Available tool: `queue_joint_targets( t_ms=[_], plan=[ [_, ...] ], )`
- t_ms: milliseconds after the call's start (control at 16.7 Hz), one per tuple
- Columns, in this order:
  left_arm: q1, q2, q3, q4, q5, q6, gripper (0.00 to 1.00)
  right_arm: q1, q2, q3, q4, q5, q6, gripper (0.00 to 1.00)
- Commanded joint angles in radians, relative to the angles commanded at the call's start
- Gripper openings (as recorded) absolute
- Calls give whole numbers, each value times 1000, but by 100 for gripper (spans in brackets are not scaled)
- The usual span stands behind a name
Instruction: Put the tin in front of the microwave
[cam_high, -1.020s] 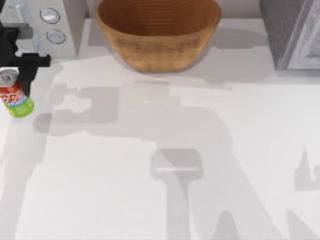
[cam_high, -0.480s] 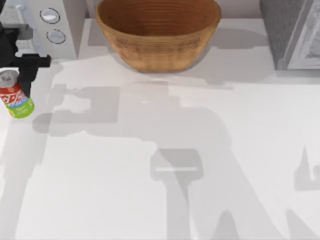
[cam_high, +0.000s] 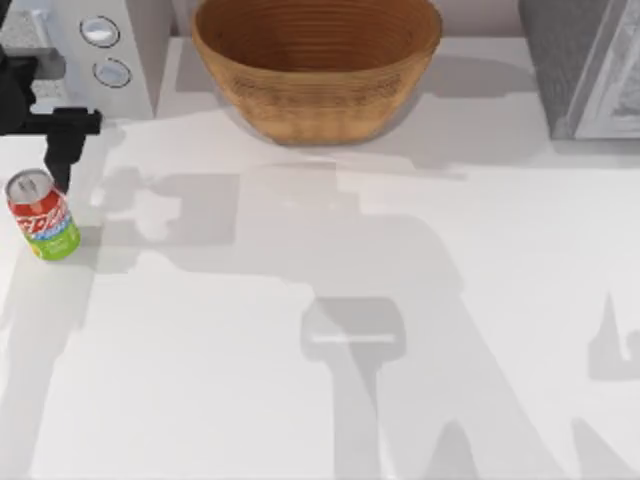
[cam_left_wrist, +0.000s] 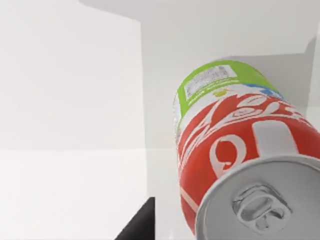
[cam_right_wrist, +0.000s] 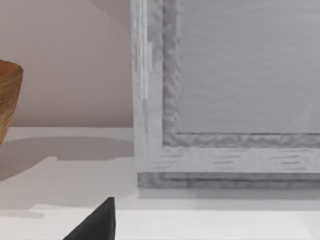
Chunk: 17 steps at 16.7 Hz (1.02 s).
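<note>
The tin (cam_high: 42, 215) stands upright on the white table at the far left, red on top, blue band, lime-green bottom. It sits just in front of the microwave (cam_high: 135, 60), whose two silver dials face it. My left gripper (cam_high: 25, 165) hovers above and slightly behind the tin, open, one dark finger (cam_high: 62, 150) hanging clear of it. In the left wrist view the tin (cam_left_wrist: 235, 150) is close, pull tab up, with a gap between it and a fingertip (cam_left_wrist: 140, 225). A dark fingertip (cam_right_wrist: 100, 220) of my right gripper shows in the right wrist view.
A large woven basket (cam_high: 315, 70) stands at the back centre. A darker grey textured box (cam_high: 585, 65) with a pale framed door (cam_right_wrist: 225, 100) fills the back right corner. Arm shadows lie over the open white tabletop.
The tin, held between the left gripper's fingers a second ago, has dropped away toward the front and stands free on the table. The left gripper has let go and stayed in place.
</note>
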Motion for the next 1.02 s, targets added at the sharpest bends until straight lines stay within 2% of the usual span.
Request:
queue_joint_targets(
  t_ms=[600, 1020],
  plan=[
    [-1, 2, 4, -4, 0, 0, 100, 0, 0, 0, 0, 0, 0, 100],
    [-2, -1, 156, -157, 0, -1, 100, 0, 0, 0, 0, 0, 0, 100]
  ],
)
